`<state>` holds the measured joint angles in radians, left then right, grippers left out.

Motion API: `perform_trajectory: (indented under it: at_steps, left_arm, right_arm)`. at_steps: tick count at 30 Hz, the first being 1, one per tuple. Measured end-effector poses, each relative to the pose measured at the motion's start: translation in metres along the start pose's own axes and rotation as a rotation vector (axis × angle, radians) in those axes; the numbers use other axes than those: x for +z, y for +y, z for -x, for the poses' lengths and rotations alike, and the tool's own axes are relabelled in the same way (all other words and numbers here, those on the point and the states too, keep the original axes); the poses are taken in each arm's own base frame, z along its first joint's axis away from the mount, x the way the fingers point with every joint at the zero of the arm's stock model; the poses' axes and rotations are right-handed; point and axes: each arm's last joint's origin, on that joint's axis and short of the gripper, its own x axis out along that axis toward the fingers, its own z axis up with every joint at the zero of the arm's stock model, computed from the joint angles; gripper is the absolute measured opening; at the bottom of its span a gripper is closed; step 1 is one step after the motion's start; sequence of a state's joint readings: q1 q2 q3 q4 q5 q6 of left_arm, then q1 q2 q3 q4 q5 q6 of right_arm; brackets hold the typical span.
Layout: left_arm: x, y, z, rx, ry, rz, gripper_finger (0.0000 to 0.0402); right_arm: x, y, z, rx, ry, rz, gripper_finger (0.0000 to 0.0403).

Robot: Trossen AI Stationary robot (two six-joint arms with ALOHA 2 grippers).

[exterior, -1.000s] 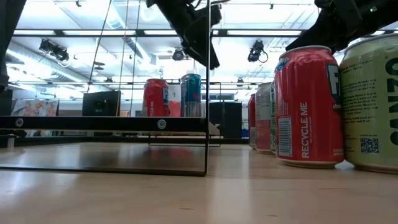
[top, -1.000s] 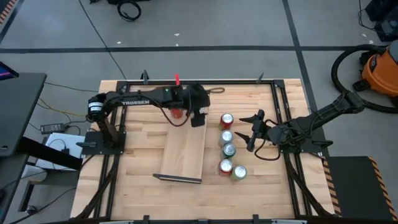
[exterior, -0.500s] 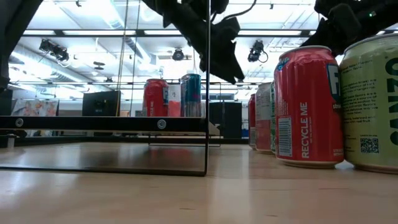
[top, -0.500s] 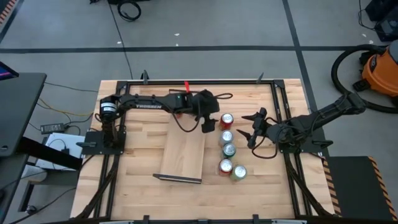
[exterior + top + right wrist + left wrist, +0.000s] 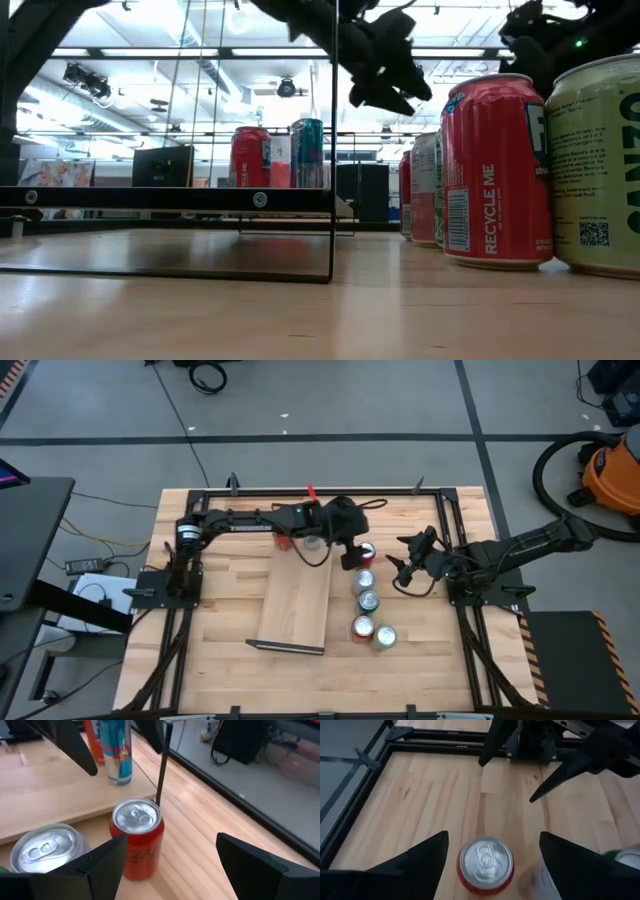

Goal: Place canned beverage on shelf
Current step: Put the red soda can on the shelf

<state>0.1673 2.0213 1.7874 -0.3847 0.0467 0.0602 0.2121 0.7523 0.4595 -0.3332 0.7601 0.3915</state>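
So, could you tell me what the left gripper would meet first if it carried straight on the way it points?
Probably the red can: the open left gripper hangs above it, with the silver top showing between its fingers. How far above is unclear.

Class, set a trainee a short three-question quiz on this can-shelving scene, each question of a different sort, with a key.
1. True or false: the left gripper is shut on the red can.
2. How many cans already stand on the shelf: A one, B two, C four?
3. Fill in: the right gripper hovers open beside the row of ____ cans.

Key: 1 false, it is open above the can; 2 B; 3 five.
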Motion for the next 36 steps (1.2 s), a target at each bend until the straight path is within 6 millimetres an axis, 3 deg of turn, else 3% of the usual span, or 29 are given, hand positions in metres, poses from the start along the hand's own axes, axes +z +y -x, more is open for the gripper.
perform_trajectory:
  at_steps: [6,11,19,36]
  left_arm:
    - [0.012,0.003,-0.014,-0.002,0.033,-0.033,0.0323]
    - [0.005,0.01,-0.027,0.007,0.066,-0.038,0.0334]
    - [-0.012,0.009,-0.05,-0.002,0.128,-0.045,0.0396]
    - [-0.035,0.011,-0.066,-0.011,0.251,-0.043,0.0396]
  right_arm:
    - [-0.003,-0.006,0.004,0.028,0.038,-0.014,0.0315]
    - [-0.005,-0.006,0.006,0.067,0.063,-0.017,0.0315]
    - [-0.005,-0.004,0.006,0.077,0.07,-0.025,0.0315]
    - [-0.005,-0.004,0.005,0.086,0.076,-0.024,0.0315]
